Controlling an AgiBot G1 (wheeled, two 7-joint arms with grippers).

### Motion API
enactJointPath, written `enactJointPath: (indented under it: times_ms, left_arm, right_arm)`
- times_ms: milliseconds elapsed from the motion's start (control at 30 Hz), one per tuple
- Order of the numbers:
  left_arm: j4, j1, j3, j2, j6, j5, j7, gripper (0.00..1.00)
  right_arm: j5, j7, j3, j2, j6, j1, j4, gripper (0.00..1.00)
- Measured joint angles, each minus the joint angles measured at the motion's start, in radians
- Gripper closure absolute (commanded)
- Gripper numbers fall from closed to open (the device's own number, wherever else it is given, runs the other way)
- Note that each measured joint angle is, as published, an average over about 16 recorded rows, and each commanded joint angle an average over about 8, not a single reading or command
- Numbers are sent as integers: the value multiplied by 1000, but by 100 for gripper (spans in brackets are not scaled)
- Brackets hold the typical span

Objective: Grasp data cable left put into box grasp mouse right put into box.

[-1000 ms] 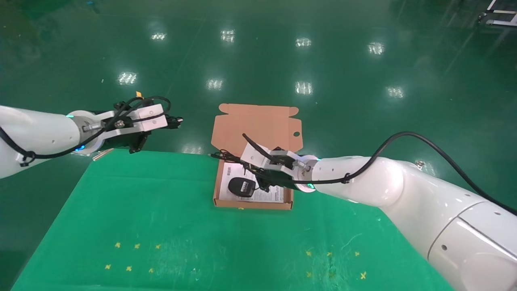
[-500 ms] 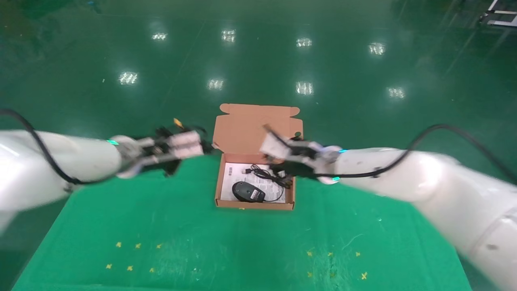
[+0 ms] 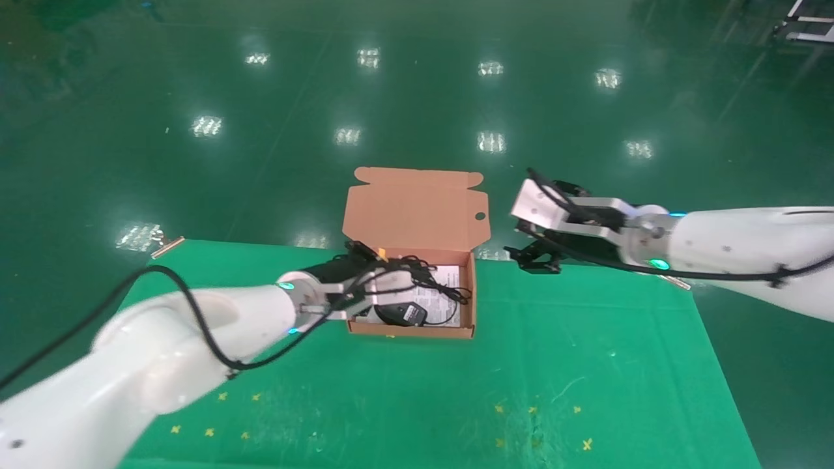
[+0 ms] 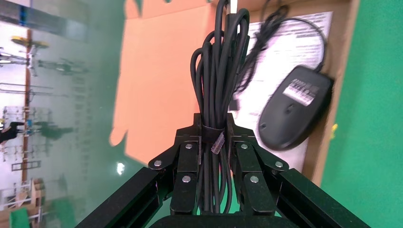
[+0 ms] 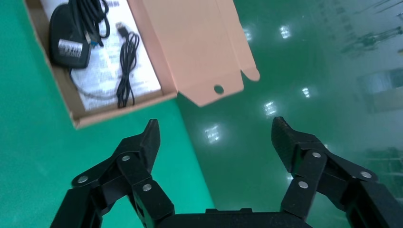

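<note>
left gripper (image 4: 212, 142) moved over box (image 3: 409, 329) with data cable (image 4: 219, 80) | right gripper (image 5: 216, 137) withdrew, apparently emptied

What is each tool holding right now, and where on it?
Left tool: thin black coiled data cable, clamped at its tied middle. Right tool: open, nothing held.

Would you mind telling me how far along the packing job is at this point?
Done: the mouse lies inside the box, and the right gripper is open and empty beside it. In hand: the left gripper is shut on the data cable, held at the box. Left: releasing the cable into the box.
</note>
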Motion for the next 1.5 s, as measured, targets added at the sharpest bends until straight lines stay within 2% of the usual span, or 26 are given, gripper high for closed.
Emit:
enactJointPath:
  times_ms: [200,400,667,1200,1500]
  left_arm:
    - [110,-4,57,64,-102,-40,56,100]
    - [173,-22,137,99,-180,-94,82,100]
    - [188,-39,227,107,-245,-143,87,0]
    - [162,-49,246,72,-238,-166,62,0]
    - [92,-104,199,19,-204,-221,-13,0]
  right_arm:
    - [-106,133,-11,112,-46,38,162,0]
    - [-206,237,-14,178,-90,72,262,0]
    - [-274,293,-12,201,-122,99,300,0]
    - [-259,266,-11,189,-121,109,272,0]
    - [-283,204,0,174,-132,174,265,0]
